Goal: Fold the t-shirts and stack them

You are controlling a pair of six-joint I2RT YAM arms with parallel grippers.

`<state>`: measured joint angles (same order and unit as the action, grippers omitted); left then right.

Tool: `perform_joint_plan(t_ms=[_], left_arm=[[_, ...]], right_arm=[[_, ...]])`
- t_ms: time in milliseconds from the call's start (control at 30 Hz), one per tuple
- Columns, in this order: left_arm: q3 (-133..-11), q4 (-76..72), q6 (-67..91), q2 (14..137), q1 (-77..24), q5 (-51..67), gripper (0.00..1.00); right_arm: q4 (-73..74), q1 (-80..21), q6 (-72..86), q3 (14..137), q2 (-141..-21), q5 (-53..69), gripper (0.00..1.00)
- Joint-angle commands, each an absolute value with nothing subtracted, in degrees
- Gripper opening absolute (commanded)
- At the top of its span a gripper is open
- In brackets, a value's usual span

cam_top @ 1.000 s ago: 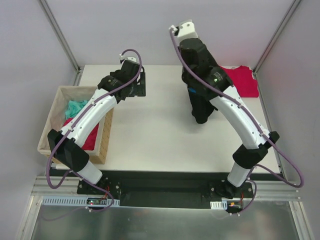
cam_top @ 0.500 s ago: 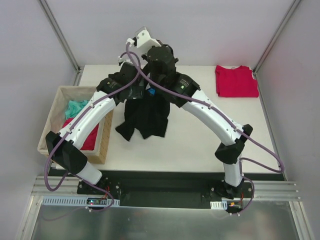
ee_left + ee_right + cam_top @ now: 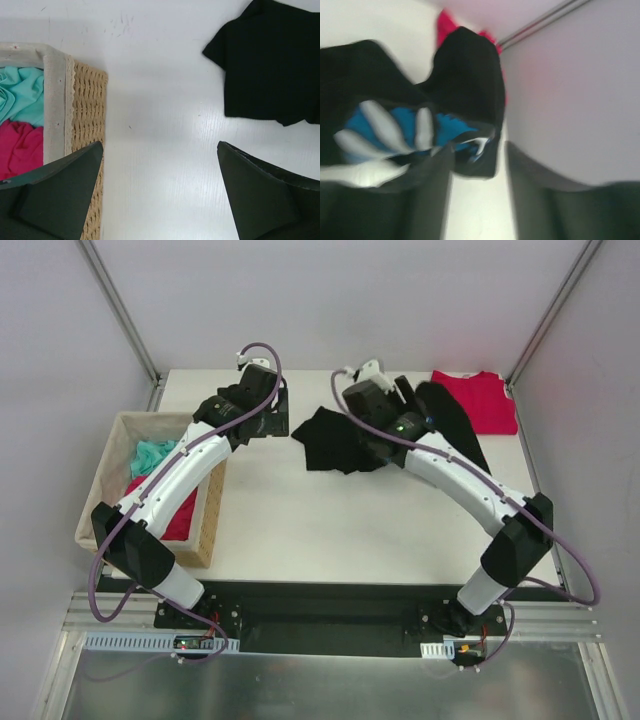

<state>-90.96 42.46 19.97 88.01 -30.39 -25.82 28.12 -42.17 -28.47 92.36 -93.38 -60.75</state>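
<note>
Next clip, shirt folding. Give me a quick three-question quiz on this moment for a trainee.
1. True or false: the black t-shirt lies inside the woven basket.
2. The left gripper is: A) open and empty, B) shut on the black t-shirt, C) shut on the basket's rim.
3. Fill in: the red t-shirt on the table lies at its far ___ corner.
Key: 1 false; 2 A; 3 right.

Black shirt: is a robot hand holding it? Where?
Seemingly not: right gripper open beside the printed part of the soft black t-shirt; left gripper open, empty.
</note>
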Motion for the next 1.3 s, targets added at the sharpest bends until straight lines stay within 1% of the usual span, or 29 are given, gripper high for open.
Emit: perform_joint_plan(t_ms=[0,33,167,267,333,433,533,567,600,633,767,833,900,967,1033,1067,1100,1133,1267], left_arm=[[-90.7,42.19,19.95,86.48,-30.85,-24.87,0.99],[-90.7,42.19,19.95,86.48,-30.76,-24.96,0.99],[-90.53,42.28,19.43,87.19,-30.76,-24.96,0.99],[-91.58,42.28,17.68,88.68,-30.76,-22.33,0.99],[-94.73,42.89,15.39,92.27,-30.85,-19.26,0.99],[-101.06,44.03,13.54,98.68,-30.76,-16.44,0.97],[-109.84,47.01,10.82,107.11,-30.24,-14.78,0.93],[-112.65,50.07,10.11,109.57,-29.89,-13.98,0.92],[-117.46,51.14,9.85,114.04,-29.45,-11.97,0.91],[-119.34,51.85,9.67,116.0,-28.23,-10.21,0.9],[-127.42,53.96,11.51,124.7,-24.01,-3.62,0.89],[-133.84,56.94,11.95,129.89,-23.21,-0.98,0.89],[-138.66,59.05,12.04,133.92,-22.94,-0.97,0.9],[-139.48,61.17,13.27,135.52,-22.85,1.74,0.91],[-138.0,61.52,14.32,136.05,-22.85,4.38,0.89],[-136.94,61.52,14.59,135.97,-22.94,5.09,0.87],[-135.19,61.44,14.76,135.53,-23.11,5.71,0.81],[-134.39,61.44,14.33,135.27,-23.55,6.06,0.79],[-132.1,59.78,10.91,133.51,-28.03,2.74,0.77]], right_arm=[[37.35,-46.66,-13.19,86.05,-96.32,-57.4,0.83],[37.35,-47.1,-12.49,85.61,-96.94,-56.0,0.93],[37.09,-48.16,-12.83,87.62,-99.31,-55.46,1.0],[36.13,-48.16,-16.07,92.62,-100.28,-55.72,1.0],[34.9,-47.55,-18.36,96.13,-101.16,-54.85,1.0],[34.19,-44.57,-17.67,97.91,-101.43,-52.21,1.0],[32.87,-41.14,-16.88,96.68,-98.72,-50.46,1.0],[31.3,-40.44,-16.96,94.77,-97.74,-50.1,1.0],[30.77,-39.12,-17.05,94.05,-96.43,-49.84,1.0],[30.41,-38.59,-17.31,93.43,-94.59,-49.4,1.0],[29.36,-35.86,-18.02,91.41,-90.11,-49.48,0.99],[29.01,-34.63,-18.02,90.53,-88.25,-49.13,1.0],[28.74,-34.1,-18.1,90.18,-86.05,-48.78,1.0],[28.57,-34.01,-18.02,90.26,-85.08,-48.69,1.0],[28.48,-34.1,-17.76,90.18,-84.2,-48.43,1.0],[28.48,-34.01,-17.67,90.18,-84.03,-48.25,1.0],[28.39,-34.01,-17.58,90.18,-83.94,-47.9,1.0],[28.48,-34.1,-17.32,89.91,-84.02,-47.73,0.99],[28.65,-34.01,-16.61,89.65,-84.73,-47.02,1.0]])
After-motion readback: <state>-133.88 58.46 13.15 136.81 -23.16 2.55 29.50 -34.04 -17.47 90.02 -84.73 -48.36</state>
